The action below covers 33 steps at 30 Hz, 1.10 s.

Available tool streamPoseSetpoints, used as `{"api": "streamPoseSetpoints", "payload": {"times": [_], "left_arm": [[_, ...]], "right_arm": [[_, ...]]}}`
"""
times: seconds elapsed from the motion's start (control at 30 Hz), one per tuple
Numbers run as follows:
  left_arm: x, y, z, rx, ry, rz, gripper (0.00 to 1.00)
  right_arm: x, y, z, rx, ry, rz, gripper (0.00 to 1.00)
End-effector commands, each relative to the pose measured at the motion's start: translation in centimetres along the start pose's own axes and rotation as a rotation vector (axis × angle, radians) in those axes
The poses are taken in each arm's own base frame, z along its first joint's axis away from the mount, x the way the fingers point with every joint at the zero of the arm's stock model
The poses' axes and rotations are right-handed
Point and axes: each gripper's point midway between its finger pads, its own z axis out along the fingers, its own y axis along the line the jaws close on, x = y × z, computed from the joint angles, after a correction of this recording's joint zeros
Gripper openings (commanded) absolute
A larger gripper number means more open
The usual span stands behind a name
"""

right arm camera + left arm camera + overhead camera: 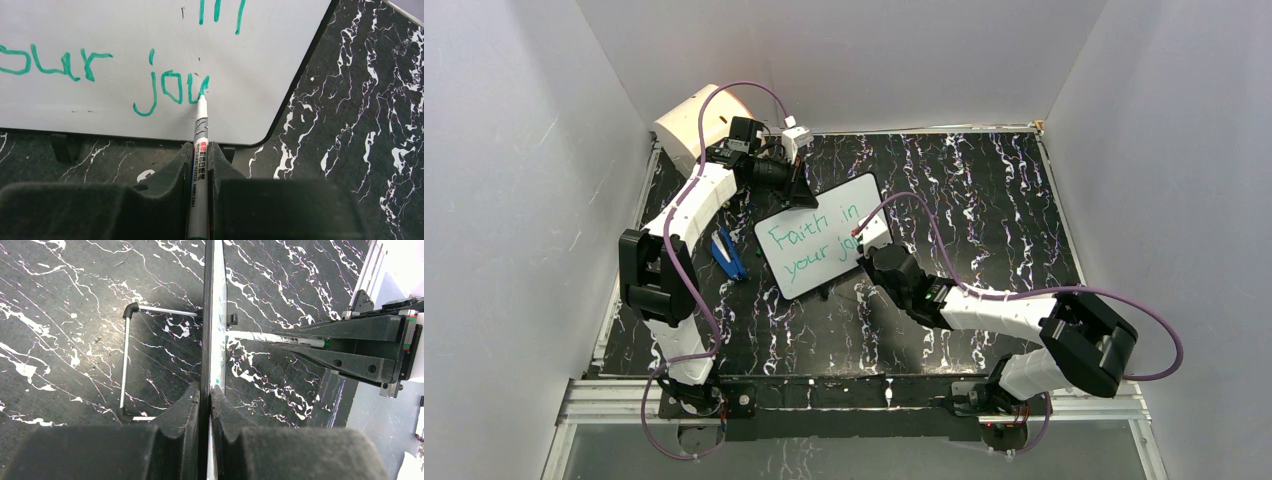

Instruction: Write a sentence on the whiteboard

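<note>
1. The whiteboard (824, 236) stands on the black marbled table (1004, 200), between the two arms, propped on a wire stand (125, 365) at its back.
2. The left gripper (206, 390) is clamped on the board's edge, one finger on each face. The right gripper (200, 147) is closed around a green marker (200, 125), whose tip touches the board at the last stroke of "jou".
3. The sentence (796, 240) reads "Faith in" above "your jou" (the last word looks unfinished to me).
4. What could go wrong: little white is left between the tip and the board's right edge, so the word may run out of room. A firm push from the pen could also rock the board on its stand or twist it in the left fingers and smear the wet green strokes.
5. From above, the board's long axis runs from near-left to far-right, with its written face turned toward the right arm. Both lines of lettering climb along that axis.
6. The marker lies along the right fingers, pointing straight at the board.
</note>
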Motion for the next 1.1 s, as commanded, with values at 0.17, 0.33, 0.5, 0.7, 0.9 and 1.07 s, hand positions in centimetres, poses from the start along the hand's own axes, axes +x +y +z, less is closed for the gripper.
{"api": "streamPoseSetpoints", "payload": {"times": [0.17,0.33,0.5,0.7,0.9,1.07], "left_arm": [[3.7,1.6,1.0,-0.065,0.126,-0.065,0.0],[3.6,1.5,1.0,-0.066,0.125,-0.061,0.0],[3.6,1.6,1.0,-0.068,0.127,-0.063,0.0],[3.7,1.7,0.9,-0.075,0.129,-0.062,0.0],[3.7,1.7,0.9,-0.075,0.13,-0.063,0.0],[3.7,1.8,1.0,-0.073,0.131,-0.065,0.0]], "right_arm": [[-0.1,-0.8,-0.5,0.023,-0.007,0.02,0.0],[-0.5,-0.8,-0.5,0.025,-0.02,0.027,0.0],[-2.2,-0.9,-1.0,0.015,-0.068,0.049,0.0],[-3.0,-1.3,-1.2,0.02,-0.1,0.057,0.0],[-3.6,-1.6,-1.1,0.024,-0.122,0.059,0.0],[-3.9,-1.3,-0.9,0.008,-0.129,0.056,0.0]]}}
